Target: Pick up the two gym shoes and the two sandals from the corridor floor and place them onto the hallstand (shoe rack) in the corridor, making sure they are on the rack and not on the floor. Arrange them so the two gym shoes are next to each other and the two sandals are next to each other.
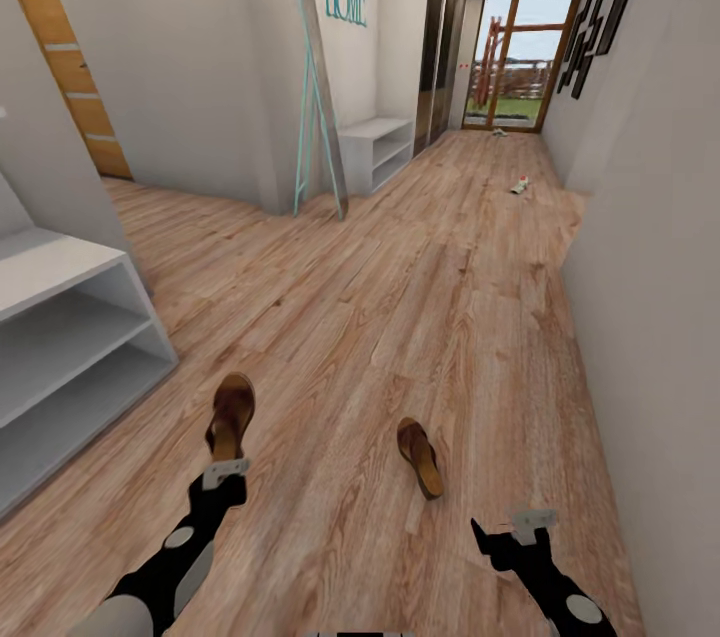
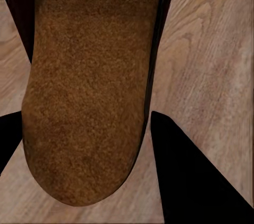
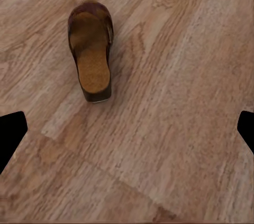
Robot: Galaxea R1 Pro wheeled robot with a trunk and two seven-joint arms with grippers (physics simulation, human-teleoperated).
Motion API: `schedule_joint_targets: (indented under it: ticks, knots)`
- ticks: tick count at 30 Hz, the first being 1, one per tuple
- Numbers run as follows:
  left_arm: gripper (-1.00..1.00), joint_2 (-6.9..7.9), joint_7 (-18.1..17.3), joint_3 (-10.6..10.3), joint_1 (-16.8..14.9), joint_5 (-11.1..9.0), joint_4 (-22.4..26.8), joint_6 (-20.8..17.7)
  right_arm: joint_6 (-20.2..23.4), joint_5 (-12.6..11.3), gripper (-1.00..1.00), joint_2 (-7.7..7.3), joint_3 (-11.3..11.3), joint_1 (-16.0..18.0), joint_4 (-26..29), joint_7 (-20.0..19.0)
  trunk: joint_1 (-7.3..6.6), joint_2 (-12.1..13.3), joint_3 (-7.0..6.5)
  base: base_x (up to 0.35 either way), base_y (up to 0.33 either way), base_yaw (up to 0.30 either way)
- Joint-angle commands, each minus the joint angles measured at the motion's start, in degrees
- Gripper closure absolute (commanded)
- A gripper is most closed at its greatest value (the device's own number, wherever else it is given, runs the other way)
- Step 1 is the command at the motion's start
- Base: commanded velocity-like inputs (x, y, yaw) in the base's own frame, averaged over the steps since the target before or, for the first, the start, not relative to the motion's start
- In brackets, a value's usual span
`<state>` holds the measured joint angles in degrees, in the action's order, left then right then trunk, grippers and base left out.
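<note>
One brown sandal lies on the wood-plank corridor floor (image 1: 420, 297) just ahead of me; the other is held up off it by my left gripper. The left sandal (image 1: 230, 417) has its heel (image 2: 90, 102) between my left gripper's (image 1: 226, 473) fingers (image 2: 190, 182), which press against both of its sides. The right sandal (image 1: 420, 457) (image 3: 92, 49) lies free, ahead and to the left of my right gripper (image 1: 526, 523), which hangs open above bare planks. Far down the corridor a gym shoe (image 1: 519, 185) lies near the right wall, and a second small shoe (image 1: 498, 132) sits by the glass door. The hallstand (image 1: 60, 347) stands at my left.
A teal-framed standing mirror (image 1: 320, 107) leans at the wall corner. Past it is another low white shelf unit (image 1: 378, 149), then tall wardrobes. The right wall (image 1: 650, 317) runs close beside my right arm. A wooden door (image 1: 70, 67) is at the far left.
</note>
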<state>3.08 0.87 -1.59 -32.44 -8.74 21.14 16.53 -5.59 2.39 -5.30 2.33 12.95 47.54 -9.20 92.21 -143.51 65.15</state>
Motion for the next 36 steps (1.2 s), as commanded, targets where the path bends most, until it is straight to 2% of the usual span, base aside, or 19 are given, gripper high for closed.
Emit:
schedule_joint_targets:
  ticks: [1,4,5,19,36]
  knots:
    - [1.00,0.01,0.07,-0.34,-0.04,-0.23,0.37,0.06,1.25,0.26,-1.00,0.03,-0.66,1.22,0.44,-0.42,0.00,-0.01,0.05,0.156,0.000,0.000]
    - [1.00,0.06,0.01,-0.68,-0.04,-0.24,1.12,-0.09,3.41,0.20,-1.00,-0.45,-2.91,3.88,0.89,-0.69,0.00,-0.01,0.05,0.263,0.000,0.000]
    - [1.00,0.07,0.02,-0.69,-0.04,-0.23,1.39,-0.14,3.46,0.23,-1.00,-0.54,-3.04,3.97,0.92,-0.68,0.00,-0.01,0.05,0.136,0.000,0.000]
    - [1.00,0.08,0.01,-0.70,-0.08,-0.31,1.57,-0.26,3.48,0.25,-1.00,-0.59,-3.20,4.01,1.06,-0.73,0.00,-0.01,0.05,0.073,0.002,0.000]
    - [1.00,-0.01,-0.07,-0.70,-0.02,-0.32,1.53,-0.02,3.51,0.17,-1.00,-0.50,-3.14,4.01,0.81,-0.69,0.00,-0.01,0.05,0.263,0.089,0.000]
